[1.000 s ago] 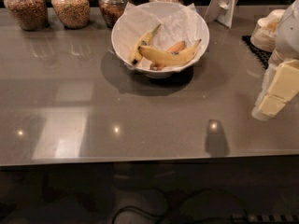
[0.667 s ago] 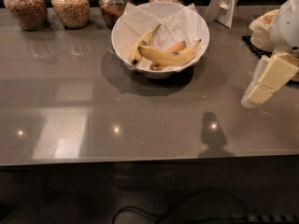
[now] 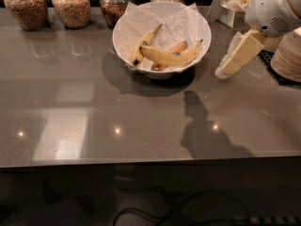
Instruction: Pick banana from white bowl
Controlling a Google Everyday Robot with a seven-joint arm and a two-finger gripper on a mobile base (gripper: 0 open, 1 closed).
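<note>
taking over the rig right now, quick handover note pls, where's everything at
The end effector hangs over the counter just right of the white bowl, touching neither bowl nor fruit.
The banana lies in the white bowl on the paper, beside a smaller banana and an orange piece.
Done: nothing grasped yet.
Left: reach into the bowl, grip the long curved banana, lift it out.

A yellow banana (image 3: 169, 56) with a dark mid-length spot lies in a white bowl (image 3: 121, 46) lined with white paper (image 3: 181, 22) on a glossy grey-brown counter (image 3: 94, 117). The cream gripper (image 3: 235, 58) hangs at the bowl's three o'clock.
</note>
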